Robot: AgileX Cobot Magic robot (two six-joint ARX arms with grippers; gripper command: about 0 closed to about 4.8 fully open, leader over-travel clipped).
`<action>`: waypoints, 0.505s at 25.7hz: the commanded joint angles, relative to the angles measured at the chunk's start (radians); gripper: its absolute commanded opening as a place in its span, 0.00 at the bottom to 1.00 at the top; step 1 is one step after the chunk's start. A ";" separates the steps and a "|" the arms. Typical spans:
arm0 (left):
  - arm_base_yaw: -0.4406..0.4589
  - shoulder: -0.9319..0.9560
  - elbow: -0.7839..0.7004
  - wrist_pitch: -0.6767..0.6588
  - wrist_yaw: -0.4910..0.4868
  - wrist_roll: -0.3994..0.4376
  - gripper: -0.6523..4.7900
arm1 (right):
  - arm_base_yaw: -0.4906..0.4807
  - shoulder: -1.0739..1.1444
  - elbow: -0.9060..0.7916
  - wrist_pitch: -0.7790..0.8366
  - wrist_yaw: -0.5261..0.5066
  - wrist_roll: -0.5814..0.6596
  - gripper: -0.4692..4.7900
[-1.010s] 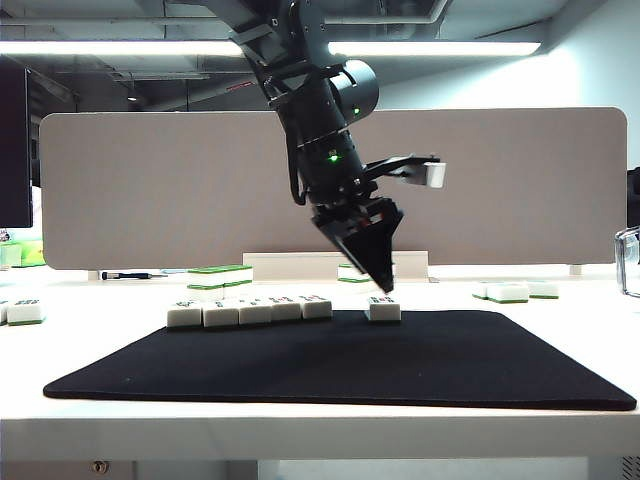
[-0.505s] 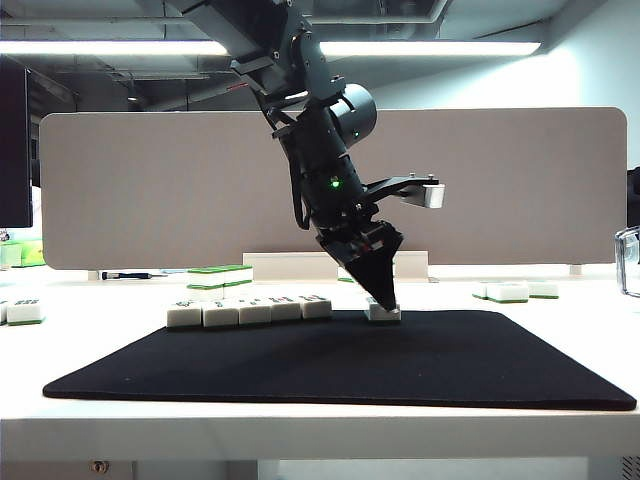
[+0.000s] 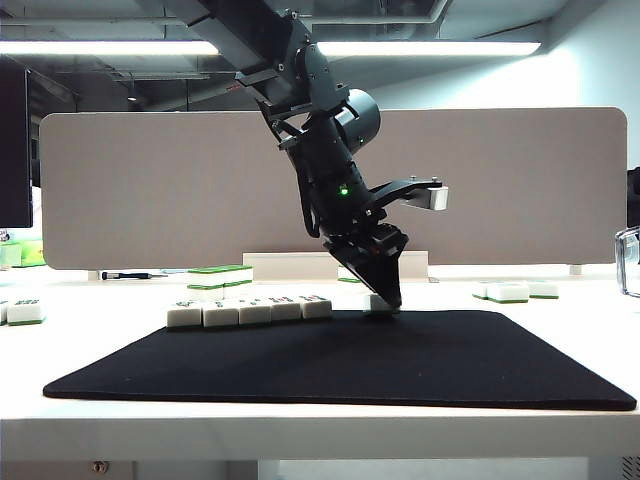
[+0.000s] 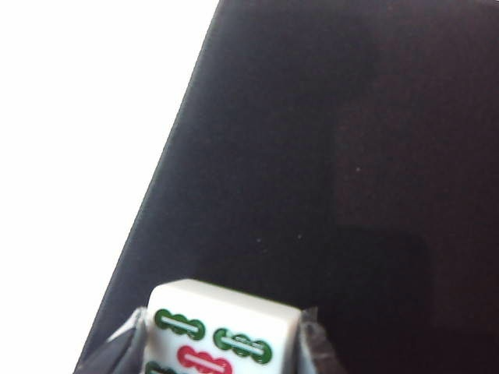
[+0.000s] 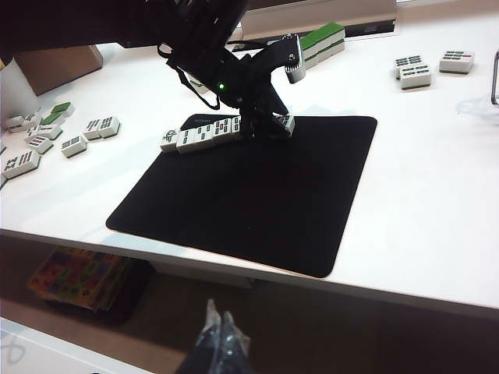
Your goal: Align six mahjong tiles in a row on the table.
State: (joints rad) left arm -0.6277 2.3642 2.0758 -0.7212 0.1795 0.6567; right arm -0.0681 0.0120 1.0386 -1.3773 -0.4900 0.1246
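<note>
left claw has come down since a second ago, from hovering above the lone tile to straddling it at the mat's far edge. jaws have narrowed from wide; in the wrist view the tile sits between the fingertips, which look to be against its sides, though whether the grip is firm i cannot tell. row of five tiles lies along the same far edge toward the far left corner, apart from this one, so this is the sixth and needs carrying over to the row's open end. nothing lies on the mat between them. spare tiles are scattered on the table off the mat, some stacked green-topped behind the row. right claw hangs low off the table's front edge, fingers together.
</note>
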 commanded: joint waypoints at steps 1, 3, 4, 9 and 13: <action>0.000 0.010 -0.005 -0.032 0.000 -0.011 0.56 | 0.001 -0.012 0.002 0.013 0.002 -0.002 0.09; 0.004 0.010 -0.005 -0.033 0.000 -0.023 0.56 | 0.001 -0.012 0.002 0.013 0.002 -0.002 0.09; 0.004 0.010 -0.005 -0.034 0.000 -0.030 0.56 | 0.001 -0.012 0.002 0.013 0.002 -0.002 0.09; 0.004 0.009 -0.004 -0.044 0.001 -0.048 0.55 | 0.001 -0.012 0.002 0.013 0.002 -0.002 0.09; 0.003 0.004 -0.003 -0.064 0.000 -0.048 0.55 | 0.001 -0.012 0.002 0.013 0.002 -0.002 0.09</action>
State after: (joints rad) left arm -0.6247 2.3638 2.0792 -0.7303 0.1806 0.6125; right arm -0.0677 0.0120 1.0386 -1.3773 -0.4900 0.1249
